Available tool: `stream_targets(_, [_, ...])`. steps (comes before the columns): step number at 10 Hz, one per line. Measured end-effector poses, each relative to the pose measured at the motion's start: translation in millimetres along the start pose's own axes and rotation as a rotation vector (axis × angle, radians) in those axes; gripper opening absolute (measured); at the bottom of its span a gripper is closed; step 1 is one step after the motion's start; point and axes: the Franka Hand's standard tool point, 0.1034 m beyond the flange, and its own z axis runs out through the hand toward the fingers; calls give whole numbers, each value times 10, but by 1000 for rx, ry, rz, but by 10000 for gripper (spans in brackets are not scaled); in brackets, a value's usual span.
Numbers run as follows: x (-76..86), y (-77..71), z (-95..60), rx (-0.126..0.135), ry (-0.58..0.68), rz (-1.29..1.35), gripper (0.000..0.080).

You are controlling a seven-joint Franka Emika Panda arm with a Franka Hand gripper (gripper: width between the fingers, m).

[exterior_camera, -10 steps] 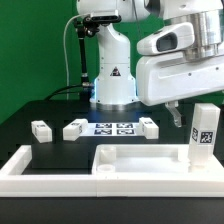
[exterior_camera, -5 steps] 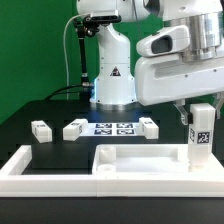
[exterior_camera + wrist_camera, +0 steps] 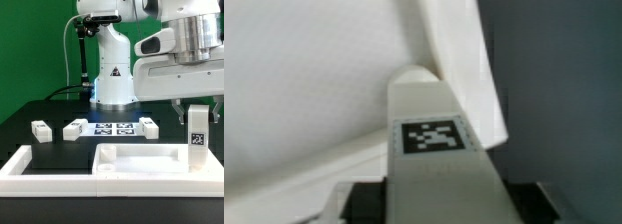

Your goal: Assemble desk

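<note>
Since the earlier frames, the held leg (image 3: 198, 140) had shifted slightly toward 9 o'clock in the exterior view and appeared to sit a little lower. Left to right in that view:

- **Wall:** the wall (image 3: 20, 168) ran along the front from 8 o'clock.
- **Loose legs:** three loose legs (image 3: 40, 130) lay flat from 9 o'clock toward centre, flanking the marker board (image 3: 112, 127).
- **Tabletop:** the tabletop (image 3: 135, 162) lay at 5 o'clock, just behind the wall.
- **Held leg:** it stood upright at 3 o'clock over the tabletop's corner.
- **Gripper:** the gripper (image 3: 197, 111) had its jaws clamped on the leg's upper end. The wrist view showed a dark finger on each side of it.

Whether the leg's foot already touched the tabletop could not be told.

Probable hazards:

- The foot might land on the raised rim (image 3: 455, 50) rather than inside the corner, since the wrist view showed the two nearly overlapping.
- Further descent could then tilt the leg in the jaws or push the tabletop sideways.
- Turning the leg while it was off-axis might jam the joint.
</note>
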Motion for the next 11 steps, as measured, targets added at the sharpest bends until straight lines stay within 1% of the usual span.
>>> stream_targets(2, [-15, 6, 4, 24, -7, 395, 300])
stream_targets(3, [4, 34, 2, 50, -27, 526, 300])
stream_targets(4, [-14, 60, 6, 67, -42, 595, 300])
stream_targets(7, [-47, 23, 15, 68, -50, 748, 300])
stream_targets(8, [-116, -63, 45, 151, -46, 1072, 300])
stream_targets(9, [-138, -98, 54, 172, -53, 1129, 300])
stream_targets(10, [-134, -98, 51, 171, -52, 1105, 390])
stream_targets(11, [-137, -92, 53, 165, -43, 1006, 390])
